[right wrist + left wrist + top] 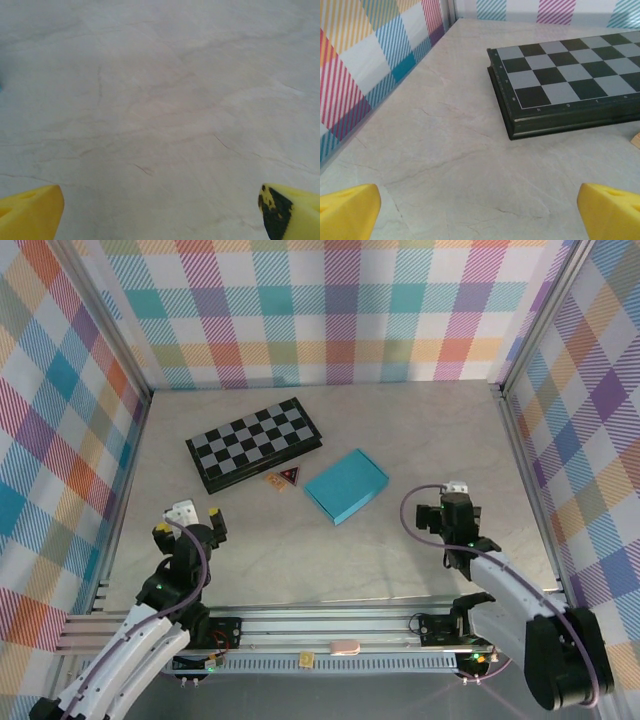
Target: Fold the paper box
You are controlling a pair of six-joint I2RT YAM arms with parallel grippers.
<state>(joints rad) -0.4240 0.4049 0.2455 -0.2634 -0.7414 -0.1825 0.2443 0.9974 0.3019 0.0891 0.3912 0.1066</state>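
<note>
Where it lies, the paper box [346, 485] runs near-left to far-right.

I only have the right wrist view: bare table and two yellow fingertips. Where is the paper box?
Observer: The paper box lies flat as a slim teal rectangle, ahead and to the left of the right gripper, untouched.
Operator: Anything close beside it?
Observer: A small dark triangular piece sits just to its left, between it and the chessboard.
Operator: What is the left arm doing?
Observer: The left gripper is open and empty, facing the chessboard's near corner, well short of the box.
</note>
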